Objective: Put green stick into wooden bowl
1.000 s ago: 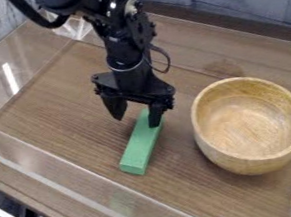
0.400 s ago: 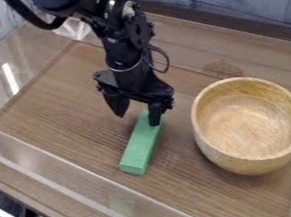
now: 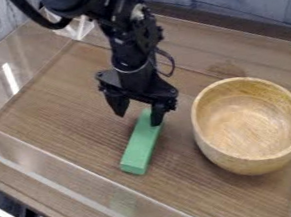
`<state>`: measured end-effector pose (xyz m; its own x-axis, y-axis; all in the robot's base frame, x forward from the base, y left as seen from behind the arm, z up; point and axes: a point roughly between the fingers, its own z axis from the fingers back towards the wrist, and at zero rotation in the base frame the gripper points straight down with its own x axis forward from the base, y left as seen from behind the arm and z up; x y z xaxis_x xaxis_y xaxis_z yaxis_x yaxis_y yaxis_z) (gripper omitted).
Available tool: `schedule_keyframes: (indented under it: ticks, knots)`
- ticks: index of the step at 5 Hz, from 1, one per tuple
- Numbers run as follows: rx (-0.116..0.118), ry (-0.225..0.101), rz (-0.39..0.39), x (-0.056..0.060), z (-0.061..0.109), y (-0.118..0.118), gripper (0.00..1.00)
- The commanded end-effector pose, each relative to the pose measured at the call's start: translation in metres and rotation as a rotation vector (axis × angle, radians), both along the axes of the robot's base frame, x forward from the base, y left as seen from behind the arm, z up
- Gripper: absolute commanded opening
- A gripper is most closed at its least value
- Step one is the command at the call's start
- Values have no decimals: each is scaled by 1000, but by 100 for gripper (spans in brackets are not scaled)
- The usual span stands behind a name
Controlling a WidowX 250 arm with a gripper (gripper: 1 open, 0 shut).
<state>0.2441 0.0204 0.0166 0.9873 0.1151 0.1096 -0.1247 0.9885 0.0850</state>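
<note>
Wooden bowl (image 3: 251, 124) beside green stick (image 3: 143, 145) — open pincer (image 3: 138, 111) above

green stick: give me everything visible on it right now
The green stick is a small bright green rectangular bar, flat-sided and plain, looking like painted wood or plastic. It lies flat on the wooden table, running diagonally from near-left to far-right, left of the wooden bowl and apart from it. The open gripper points down over its far end, fingers either side; whether they touch it cannot be told. It is not lifted, and nothing else touches it.
</note>
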Motion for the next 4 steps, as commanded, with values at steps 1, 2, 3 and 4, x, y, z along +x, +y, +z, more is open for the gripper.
schedule_keyframes:
  ticks: [1,2,3,4]
  knots:
    - [5,34,19,-10,0,-11,100]
    - [6,35,28,-10,4,-15,100]
    - [1,33,38,-8,6,-6,100]
    - [-5,29,47,-6,10,2,100]
